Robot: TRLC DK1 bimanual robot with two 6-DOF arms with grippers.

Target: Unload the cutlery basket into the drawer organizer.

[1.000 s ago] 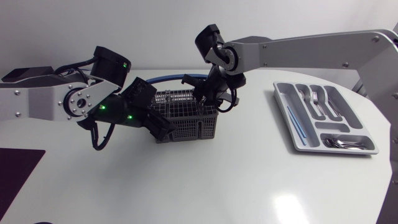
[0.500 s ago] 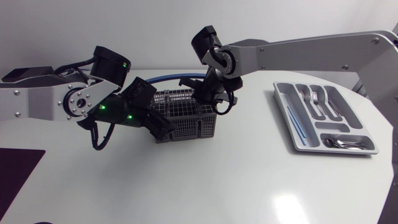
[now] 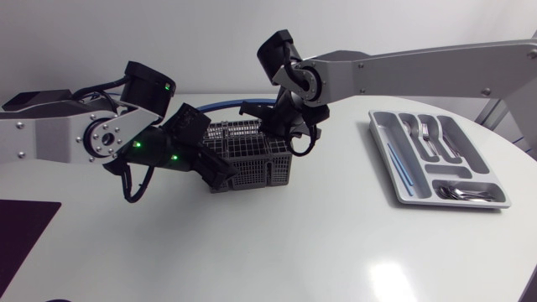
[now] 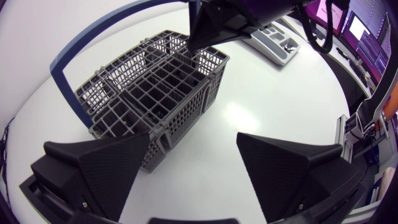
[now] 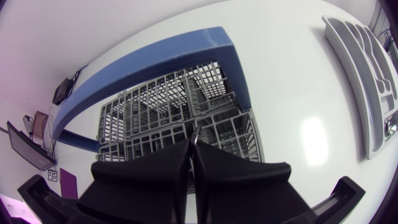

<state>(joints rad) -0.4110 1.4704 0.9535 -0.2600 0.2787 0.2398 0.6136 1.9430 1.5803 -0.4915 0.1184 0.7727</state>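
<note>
Hovering the right gripper (image 5: 194,142) over the far right part of the cutlery basket (image 3: 252,159), which is sitting mid-table. Pressing its fingers almost together, with a thin metal glint at the tips too small to name. Holding the left gripper (image 4: 194,140) wide open and empty at the basket's near left corner. Showing forks (image 3: 424,134) and spoons (image 3: 466,193) in the drawer organizer (image 3: 377,134), well apart at the right.

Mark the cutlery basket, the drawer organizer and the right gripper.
cutlery basket (image 3: 264,172), head view, its near side wall.
drawer organizer (image 3: 382,143), head view, rim nearest the basket.
right gripper (image 5: 191,146), right wrist view, between its fingertips.
</note>
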